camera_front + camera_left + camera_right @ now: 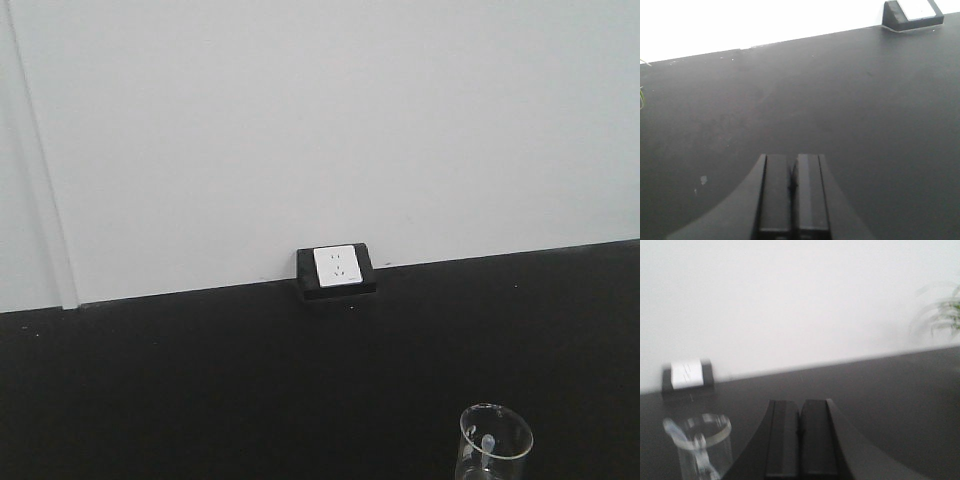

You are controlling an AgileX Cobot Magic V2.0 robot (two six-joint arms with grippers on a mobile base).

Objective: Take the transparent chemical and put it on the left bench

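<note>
Beaker (496,442) upright, spout dir. unclear; L end effector (791,186), R end effector (800,432) closed, empty.

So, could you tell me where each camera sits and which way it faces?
Front view: above the black worktop, facing the white wall and wall socket, beaker lower right; no body shows.
Left wrist: behind the left hand, which shows shut, looking down across the worktop.
Right wrist: behind the right hand, shown shut, blurred, facing the wall and a plant.
All three share the wall socket; front and right wrist share the beaker.
</note>
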